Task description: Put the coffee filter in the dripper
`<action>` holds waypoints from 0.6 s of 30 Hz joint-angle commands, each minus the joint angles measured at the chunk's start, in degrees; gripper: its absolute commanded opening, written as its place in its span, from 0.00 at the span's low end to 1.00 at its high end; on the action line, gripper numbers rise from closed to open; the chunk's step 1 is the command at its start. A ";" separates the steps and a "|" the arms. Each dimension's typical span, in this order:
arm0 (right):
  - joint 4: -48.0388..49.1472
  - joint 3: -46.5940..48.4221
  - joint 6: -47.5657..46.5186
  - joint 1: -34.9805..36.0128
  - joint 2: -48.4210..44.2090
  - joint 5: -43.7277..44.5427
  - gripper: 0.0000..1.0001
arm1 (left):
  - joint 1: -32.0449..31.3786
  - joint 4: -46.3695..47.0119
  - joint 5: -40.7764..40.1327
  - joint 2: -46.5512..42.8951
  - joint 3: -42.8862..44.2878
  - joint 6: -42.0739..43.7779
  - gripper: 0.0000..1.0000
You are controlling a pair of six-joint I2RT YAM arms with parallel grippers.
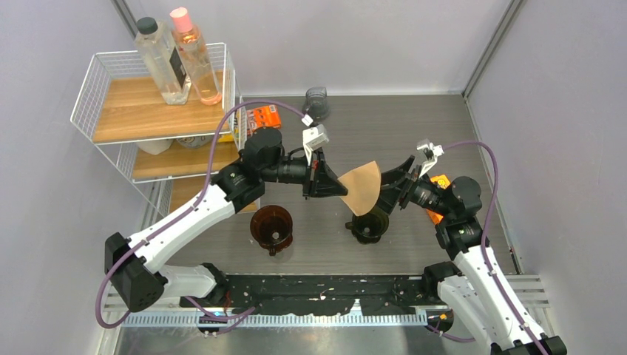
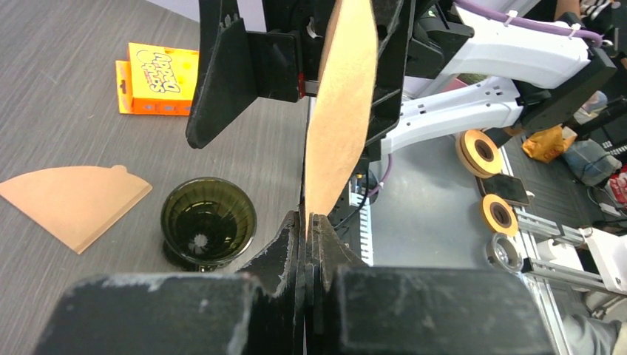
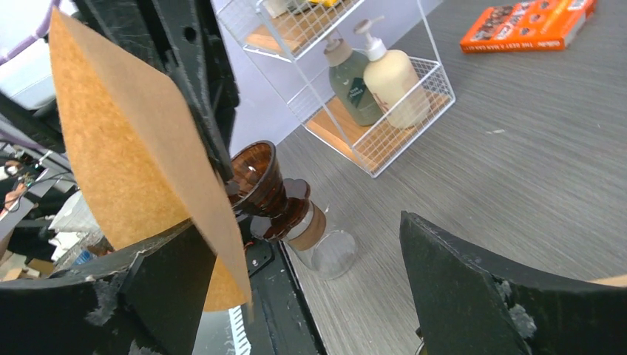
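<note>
My left gripper point(image 1: 334, 185) is shut on the edge of a brown paper coffee filter point(image 1: 361, 187) and holds it upright in the air above the dark green dripper point(image 1: 368, 225). In the left wrist view the fingertips point(image 2: 305, 220) pinch the filter point(image 2: 336, 118), with the green dripper point(image 2: 208, 222) below to the left. My right gripper point(image 1: 390, 185) is open, its jaws standing on either side of the filter's far edge. In the right wrist view point(image 3: 296, 281) the filter point(image 3: 126, 163) lies against the left finger point(image 3: 148, 296). An amber dripper point(image 1: 270, 228) stands to the left.
A second filter point(image 2: 74, 201) lies flat on the table beside the green dripper. An orange box point(image 2: 159, 79) lies beyond it. A wire rack point(image 1: 159, 111) with bottles stands at the back left, with an orange book point(image 1: 262, 117) and a dark cup point(image 1: 316, 102) near it.
</note>
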 commanded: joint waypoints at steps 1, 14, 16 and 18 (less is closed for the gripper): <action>9.82 0.01 2.84 0.40 0.18 -3.57 0.98 | 0.21 4.13 3.68 1.25 0.96 -1.72 0.00; 13.12 0.53 2.90 3.02 2.05 -4.56 0.63 | 0.21 4.58 5.93 3.08 1.99 -3.08 0.00; 12.96 0.47 2.82 3.15 2.06 -4.56 0.54 | 0.21 4.58 5.87 2.97 1.89 -3.16 0.00; 12.85 0.52 2.73 3.24 1.99 -4.56 0.46 | 0.22 4.58 5.61 3.02 1.87 -3.16 0.00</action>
